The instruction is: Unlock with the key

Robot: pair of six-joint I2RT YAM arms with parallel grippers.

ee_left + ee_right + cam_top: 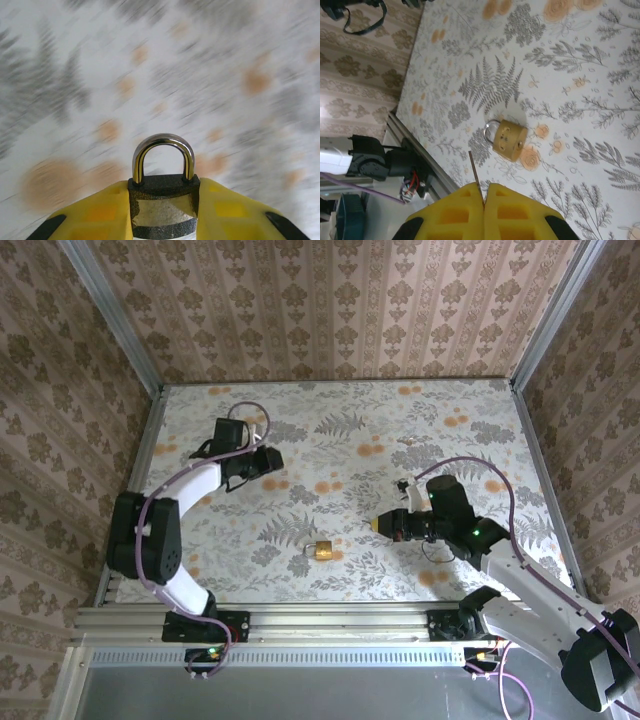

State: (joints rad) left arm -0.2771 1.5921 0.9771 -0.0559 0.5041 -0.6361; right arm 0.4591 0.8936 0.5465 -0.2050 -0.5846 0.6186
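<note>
Right gripper [484,195] clenched on the key [474,171], thin blade poking out, apart from the brass padlock [506,140] lying loose on the table [420,420] near centre, while left gripper [163,202], far left, grasps a dark-bodied padlock [162,184].

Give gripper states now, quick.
left gripper: closed on a dark padlock.
right gripper: closed on the key.

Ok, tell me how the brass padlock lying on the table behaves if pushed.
The brass padlock looks solid metal, so probably heavy for its size. Lying flat on the table, it should slide, not roll.
</note>
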